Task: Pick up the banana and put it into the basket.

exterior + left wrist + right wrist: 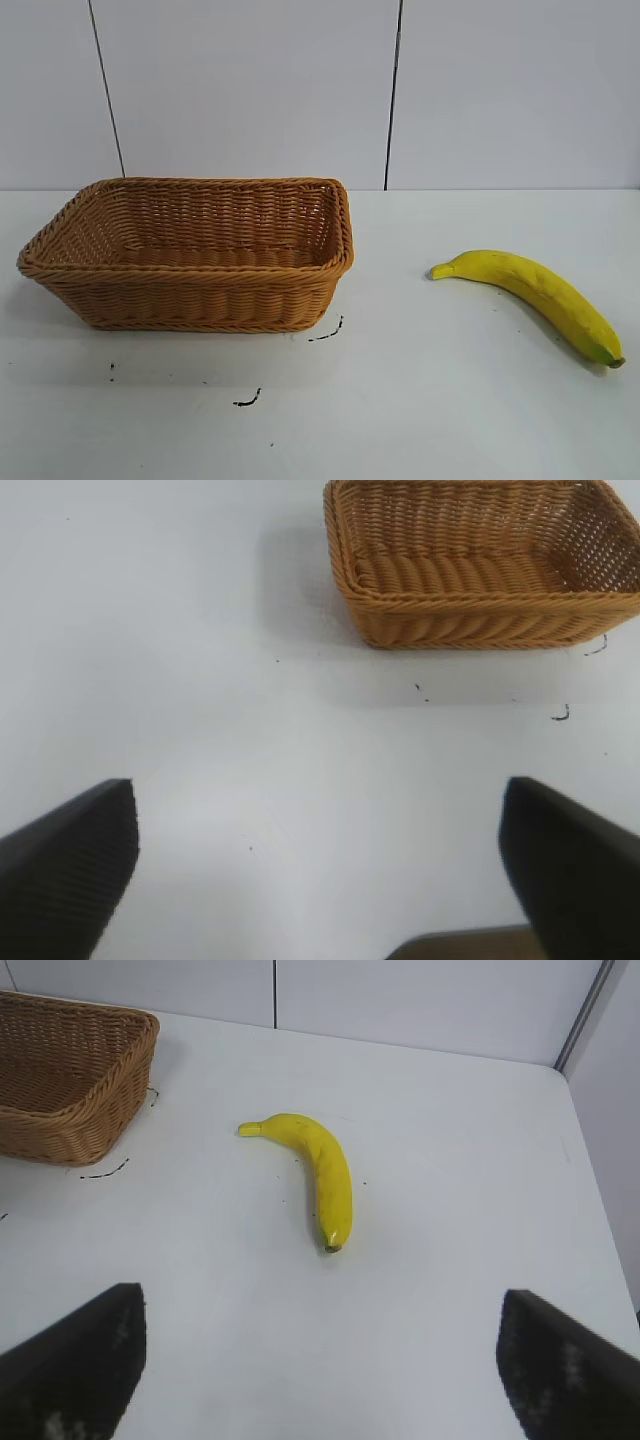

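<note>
With the right gripper (pixel 320 1360) spread wide, straddle the banana (pixel 540 296) at mid-length before lifting toward the basket (pixel 190 255); left gripper (pixel 320 870) likewise wide.

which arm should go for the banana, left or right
Probably the right. The banana lies on the table's right side, and the open right gripper faces it directly. The open left gripper faces only the empty basket, which sits at the left.

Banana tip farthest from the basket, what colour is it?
Greenish with a dark end on the banana, clearest in the exterior view.
</note>
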`<control>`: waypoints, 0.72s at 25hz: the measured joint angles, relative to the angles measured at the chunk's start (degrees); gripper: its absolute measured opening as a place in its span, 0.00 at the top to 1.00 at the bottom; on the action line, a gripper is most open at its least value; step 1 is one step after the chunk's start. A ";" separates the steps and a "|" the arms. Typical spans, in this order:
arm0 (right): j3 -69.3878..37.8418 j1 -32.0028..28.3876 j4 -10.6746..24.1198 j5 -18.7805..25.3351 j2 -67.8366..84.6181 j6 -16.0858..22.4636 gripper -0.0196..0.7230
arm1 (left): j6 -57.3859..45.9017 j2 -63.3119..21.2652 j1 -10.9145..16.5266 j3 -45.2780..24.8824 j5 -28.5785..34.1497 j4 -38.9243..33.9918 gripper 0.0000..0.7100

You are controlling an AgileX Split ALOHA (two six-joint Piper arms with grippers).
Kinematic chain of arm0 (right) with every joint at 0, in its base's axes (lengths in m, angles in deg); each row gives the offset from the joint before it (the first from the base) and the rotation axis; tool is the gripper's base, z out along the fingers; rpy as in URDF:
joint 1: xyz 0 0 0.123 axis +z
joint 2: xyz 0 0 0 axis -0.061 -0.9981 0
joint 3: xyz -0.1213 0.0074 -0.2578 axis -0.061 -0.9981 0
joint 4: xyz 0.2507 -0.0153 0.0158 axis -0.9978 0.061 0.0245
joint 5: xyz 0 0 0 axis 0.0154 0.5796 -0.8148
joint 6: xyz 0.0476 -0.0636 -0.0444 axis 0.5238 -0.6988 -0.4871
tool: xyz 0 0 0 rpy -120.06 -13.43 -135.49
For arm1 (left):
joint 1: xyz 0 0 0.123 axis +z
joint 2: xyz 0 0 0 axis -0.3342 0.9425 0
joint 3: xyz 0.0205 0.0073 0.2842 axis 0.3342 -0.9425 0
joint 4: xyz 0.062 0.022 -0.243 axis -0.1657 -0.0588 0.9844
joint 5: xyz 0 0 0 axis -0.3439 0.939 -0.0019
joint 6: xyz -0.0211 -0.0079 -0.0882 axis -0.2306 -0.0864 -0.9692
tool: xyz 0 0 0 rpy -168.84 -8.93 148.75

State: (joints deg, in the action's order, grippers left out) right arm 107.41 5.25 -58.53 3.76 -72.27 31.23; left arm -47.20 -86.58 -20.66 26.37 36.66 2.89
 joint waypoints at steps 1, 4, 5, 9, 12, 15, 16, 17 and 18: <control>0.00 0.00 0.00 0.00 0.00 0.00 0.06 | 0.00 0.00 0.00 0.00 0.00 0.00 0.02; 0.00 0.00 0.00 0.00 0.00 0.00 0.06 | 0.00 0.00 0.00 0.00 0.00 0.00 0.02; 0.00 0.00 0.00 0.00 0.00 0.00 0.06 | 0.00 0.00 0.00 0.00 0.00 0.00 0.02; 0.00 0.00 0.00 0.00 0.00 0.00 0.06 | 0.00 0.00 0.00 0.00 0.00 0.00 0.02; 0.66 0.00 -0.43 0.02 -1.61 0.00 0.06 | 0.00 0.00 0.00 0.00 0.00 0.00 0.02; 3.73 0.00 -0.81 -0.05 -8.17 0.00 0.06 | 0.00 0.00 0.00 0.00 0.00 0.00 0.02; 5.30 0.00 -0.92 -0.16 -11.19 0.00 0.06 | 0.00 0.00 0.00 0.00 0.00 0.00 0.02; 7.06 0.00 -1.13 -0.23 -13.89 0.00 0.06 | 0.00 0.00 0.00 0.00 0.00 0.00 0.02; 8.65 0.00 -1.36 -0.28 -17.27 0.00 0.06 | 0.00 0.00 0.00 0.00 0.00 0.00 0.02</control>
State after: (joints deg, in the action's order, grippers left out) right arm 116.06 5.25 -59.89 3.48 -89.54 31.23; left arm -47.20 -86.58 -20.66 26.37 36.66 2.89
